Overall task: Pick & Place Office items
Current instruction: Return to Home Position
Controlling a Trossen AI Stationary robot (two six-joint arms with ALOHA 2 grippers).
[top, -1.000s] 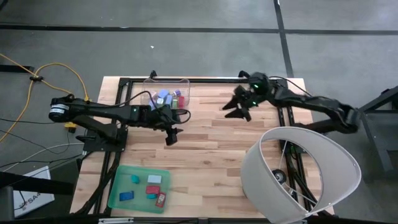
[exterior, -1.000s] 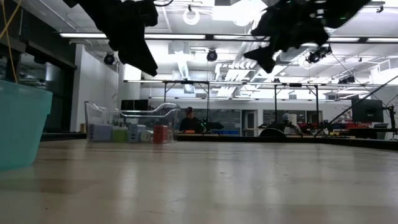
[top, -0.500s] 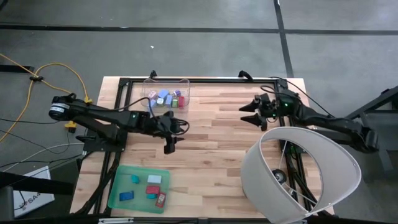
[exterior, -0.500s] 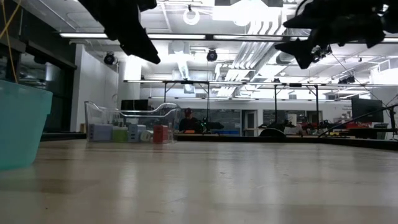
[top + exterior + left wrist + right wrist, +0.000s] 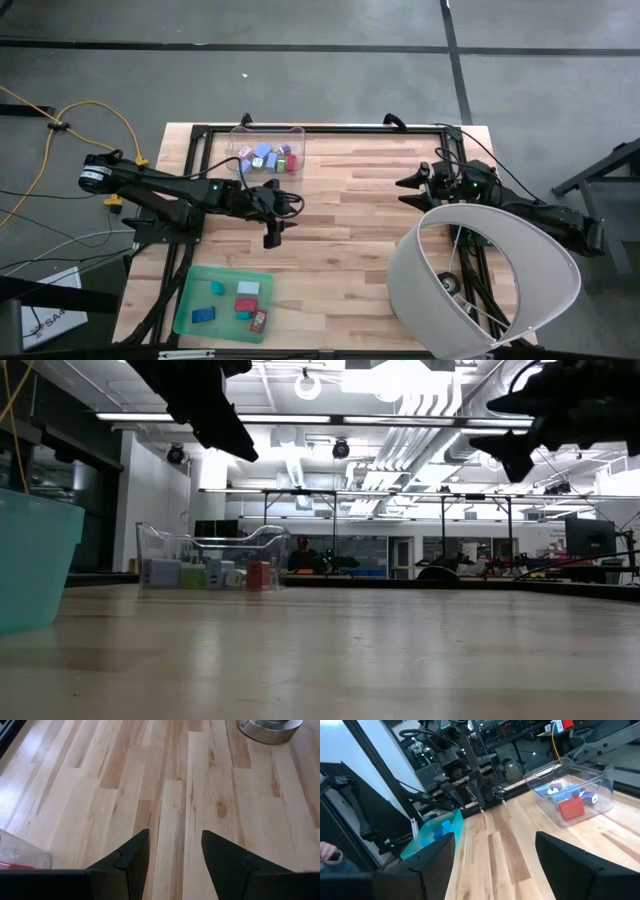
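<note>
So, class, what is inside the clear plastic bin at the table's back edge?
The clear plastic bin holds a heap of small blocks: blue, light blue, red, green. Pieces lower in the heap are covered, so no count is possible.

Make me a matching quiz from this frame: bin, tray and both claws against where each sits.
Column A
1. clear plastic bin
2. green tray
3. left claw
4. right claw

Column B
a. bottom-left corner of the table in the high view
b. open, above the table's right side
c. top edge of the table in the high view
d. open, above bare wood between bin and tray

Pairs: 1-c, 2-a, 3-d, 4-b
</note>
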